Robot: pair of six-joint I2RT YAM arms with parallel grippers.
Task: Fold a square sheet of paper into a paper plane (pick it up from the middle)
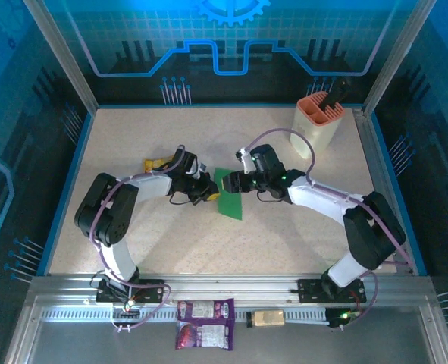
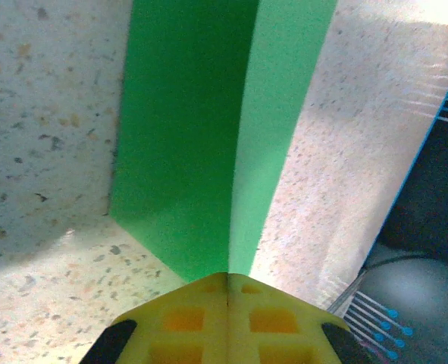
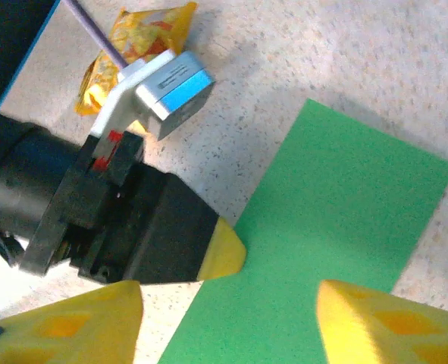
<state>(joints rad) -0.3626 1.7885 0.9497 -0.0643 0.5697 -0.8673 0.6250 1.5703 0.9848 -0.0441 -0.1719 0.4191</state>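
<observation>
On the speckled bench (image 1: 299, 227) the left gripper (image 2: 227, 279) is pinching its yellow, grid-moulded jaws shut on the edge of the square sheet of paper (image 2: 186, 144). The paper is thin matte green, showing as a rectangle with a straight crease running out from the jaw tips. The right gripper (image 3: 230, 292) is hovering with jaws apart, with the paper lying between and beyond them. A crinkled yellow snack packet (image 3: 140, 45) is sitting behind the left jaws.

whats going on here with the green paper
Two arms are working on a green paper mid-table. The left gripper has its jaws shut on the paper's edge, right at a crease. The right gripper hangs over the paper with jaws open, not gripping it. It's a creased rectangle, not yet a plane.
</observation>
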